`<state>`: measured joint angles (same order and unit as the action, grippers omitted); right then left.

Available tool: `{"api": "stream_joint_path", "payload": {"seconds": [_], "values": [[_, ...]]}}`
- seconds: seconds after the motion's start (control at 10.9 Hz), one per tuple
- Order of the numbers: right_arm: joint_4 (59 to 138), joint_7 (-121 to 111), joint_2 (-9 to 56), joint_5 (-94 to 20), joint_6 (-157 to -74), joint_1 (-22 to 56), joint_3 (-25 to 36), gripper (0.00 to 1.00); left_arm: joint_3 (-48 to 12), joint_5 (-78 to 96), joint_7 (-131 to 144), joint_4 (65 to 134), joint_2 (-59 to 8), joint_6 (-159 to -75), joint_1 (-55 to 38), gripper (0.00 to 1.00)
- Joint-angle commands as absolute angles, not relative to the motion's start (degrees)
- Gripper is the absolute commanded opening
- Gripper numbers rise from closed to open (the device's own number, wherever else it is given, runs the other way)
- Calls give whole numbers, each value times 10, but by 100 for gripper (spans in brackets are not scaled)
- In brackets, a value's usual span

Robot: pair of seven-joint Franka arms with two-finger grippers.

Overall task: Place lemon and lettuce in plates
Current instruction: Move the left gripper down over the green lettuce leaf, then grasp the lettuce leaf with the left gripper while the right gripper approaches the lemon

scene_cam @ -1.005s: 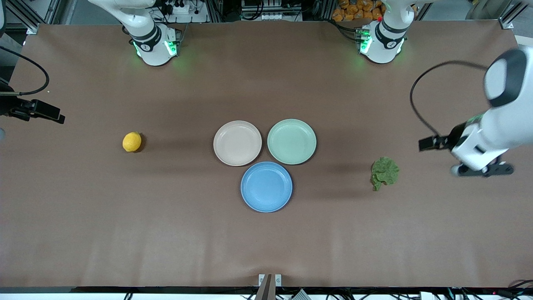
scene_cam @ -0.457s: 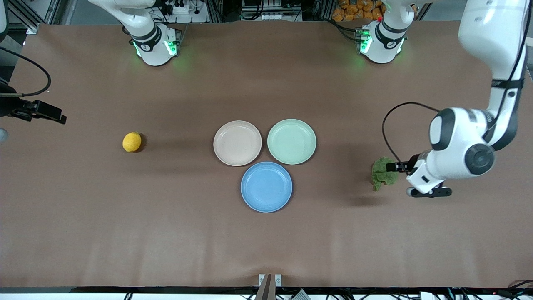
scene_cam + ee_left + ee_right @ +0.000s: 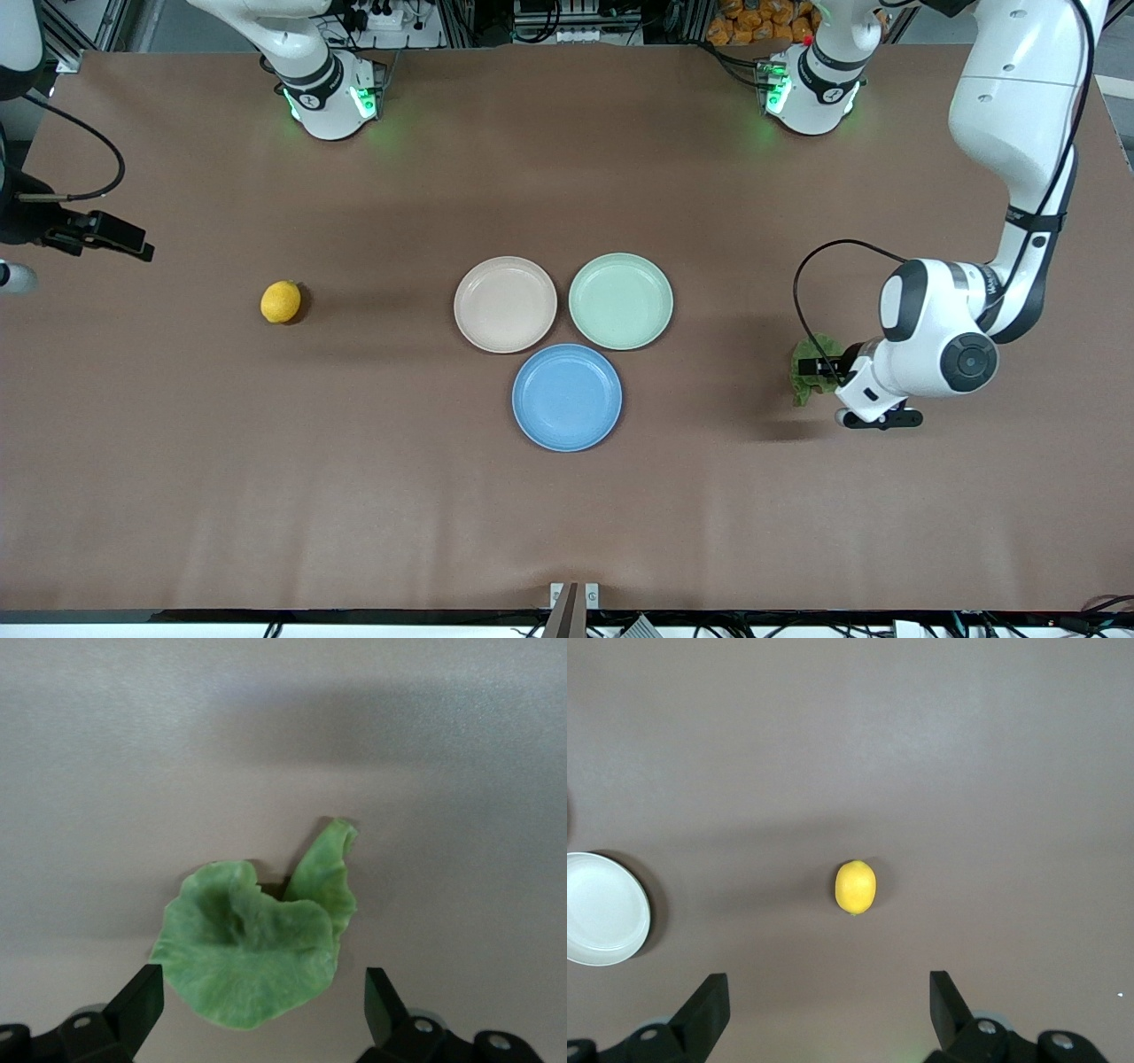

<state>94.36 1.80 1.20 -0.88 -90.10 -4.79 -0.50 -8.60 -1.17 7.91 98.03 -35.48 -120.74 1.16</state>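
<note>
The lettuce [image 3: 803,379], a ruffled green leaf, lies on the brown table toward the left arm's end, partly hidden under the left hand. My left gripper [image 3: 264,999] is open just over it, and the lettuce [image 3: 252,948] lies with its edge between the two fingers. The lemon [image 3: 281,302] lies toward the right arm's end. My right gripper [image 3: 830,1010] is open and empty, high over the table, with the lemon [image 3: 856,887] below and apart from it. The beige-pink plate [image 3: 505,304] and the mint green plate [image 3: 620,300] sit side by side mid-table, both bare.
A blue plate [image 3: 567,397] sits nearer to the front camera, touching the two other plates. The beige-pink plate's rim [image 3: 602,908] shows at the edge of the right wrist view. The left arm's cable [image 3: 802,266] loops above the lettuce.
The left arm has swung in from the table's end and come down over the lettuce. The right arm has shifted only slightly. Lemon, lettuce and plates have not moved.
</note>
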Motion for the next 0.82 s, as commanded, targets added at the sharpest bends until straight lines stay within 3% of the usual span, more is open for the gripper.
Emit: {"api": "stream_joint_path", "payload": {"seconds": [0.0, 0.37, 0.64, 0.73], "values": [[1017, 23, -39, -2, -937, -49, -7, 100, -84, -9, 86, 973, -376, -1225, -2, 83], [1096, 23, -83, -2, -989, -50, -6, 100, -82, -18, 114, 972, -393, -1248, -15, 77], [1120, 23, -84, -2, -1021, -50, -6, 100, -82, -25, 114, 972, -398, -1255, -15, 59], [1123, 23, -84, -2, -1023, -50, -6, 100, -82, -28, 114, 970, -401, -1255, -15, 47]]}}
